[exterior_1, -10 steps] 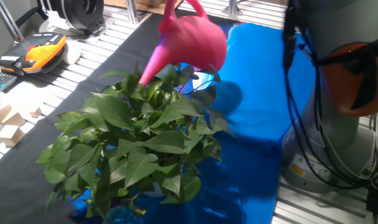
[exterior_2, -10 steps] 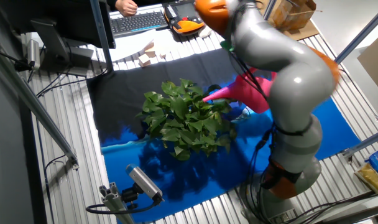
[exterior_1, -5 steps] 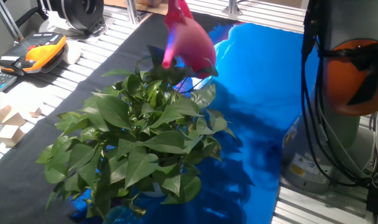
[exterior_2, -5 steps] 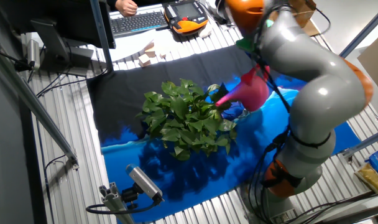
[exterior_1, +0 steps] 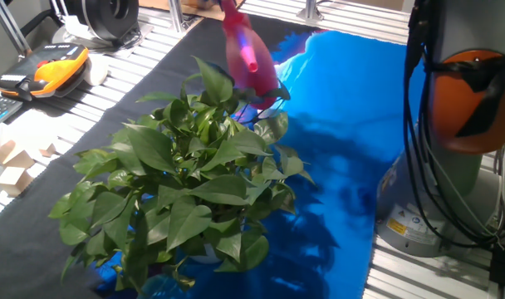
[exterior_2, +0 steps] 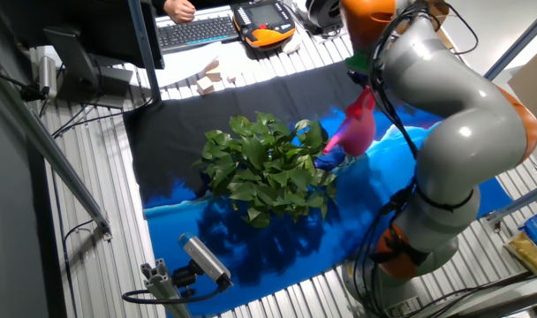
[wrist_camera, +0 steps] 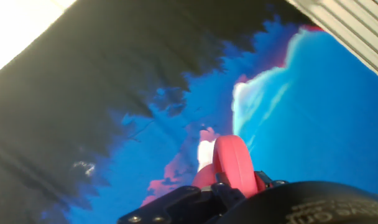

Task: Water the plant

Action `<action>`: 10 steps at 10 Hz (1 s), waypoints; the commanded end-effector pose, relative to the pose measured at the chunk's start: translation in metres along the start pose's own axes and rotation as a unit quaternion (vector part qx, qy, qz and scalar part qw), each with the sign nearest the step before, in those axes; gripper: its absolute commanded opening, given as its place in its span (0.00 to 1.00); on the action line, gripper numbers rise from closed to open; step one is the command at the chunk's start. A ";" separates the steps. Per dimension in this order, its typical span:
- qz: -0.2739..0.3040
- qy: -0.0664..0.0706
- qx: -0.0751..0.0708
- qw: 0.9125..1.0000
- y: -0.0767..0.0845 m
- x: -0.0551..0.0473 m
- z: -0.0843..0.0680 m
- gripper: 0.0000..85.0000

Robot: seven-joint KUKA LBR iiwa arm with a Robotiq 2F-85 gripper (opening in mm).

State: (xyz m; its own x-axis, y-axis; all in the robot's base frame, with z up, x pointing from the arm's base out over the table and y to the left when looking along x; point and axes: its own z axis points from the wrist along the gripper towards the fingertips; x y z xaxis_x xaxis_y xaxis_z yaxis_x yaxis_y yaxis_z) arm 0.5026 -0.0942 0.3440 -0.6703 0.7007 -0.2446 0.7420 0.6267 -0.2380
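The plant is a wide bush of glossy green leaves standing on the black and blue cloth; it also shows in the other fixed view. The pink watering can hangs tilted over the plant's far edge, its spout pointing out above the outer leaves. It shows by the plant's right side in the other fixed view. My gripper holds the can's pink handle. In one fixed view the gripper is cut off by the top edge.
The arm's grey base with hanging cables stands right of the blue cloth. An orange teach pendant, cardboard pieces and a keyboard lie beyond the black cloth. A camera on a mount stands near the plant.
The can has swung and turned from lying broadside with its spout deep in the leaves to the plant's far edge, spout now facing one fixed view. The arm's upper part has swung right.
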 end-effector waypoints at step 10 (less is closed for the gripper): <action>-0.093 0.044 -0.053 0.993 0.034 0.006 0.052 0.00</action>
State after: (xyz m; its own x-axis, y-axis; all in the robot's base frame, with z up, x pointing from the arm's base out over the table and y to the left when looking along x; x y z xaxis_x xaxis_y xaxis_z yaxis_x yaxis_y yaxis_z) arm 0.5231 -0.0859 0.2836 -0.7985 0.5900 -0.1196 0.6019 0.7799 -0.1717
